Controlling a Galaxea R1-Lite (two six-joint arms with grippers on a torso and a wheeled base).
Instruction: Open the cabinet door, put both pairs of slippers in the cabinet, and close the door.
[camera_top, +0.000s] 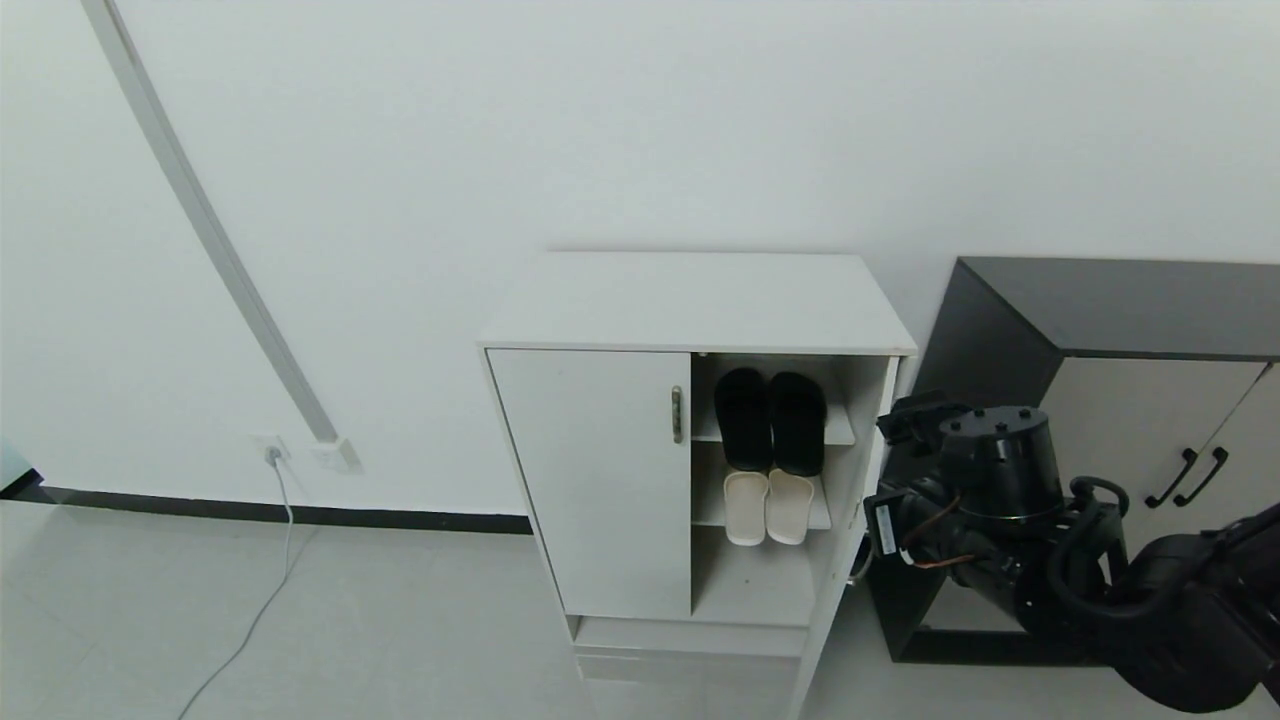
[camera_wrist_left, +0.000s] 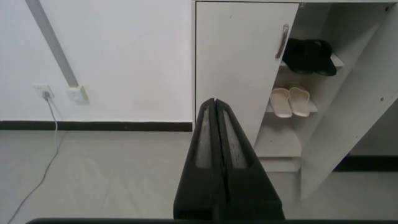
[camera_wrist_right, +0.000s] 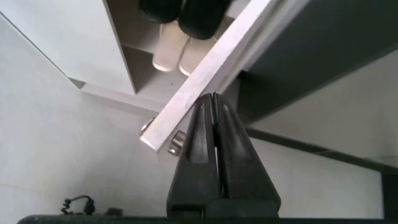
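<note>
One arm (camera_top: 1000, 540) low, right claw (camera_wrist_right: 214, 98) pinched closed beside cabinet door (camera_wrist_right: 230, 50).

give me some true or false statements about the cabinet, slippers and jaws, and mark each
1. The black slippers sit on the shelf above the cream slippers. True.
2. Both doors of the white cabinet are shut. False: the left door is shut, but the right door stands open.
3. The left gripper has its jaws open. False: they are shut, with nothing between them.
4. The right gripper is close to the edge of the open right door, jaws shut. True.
</note>
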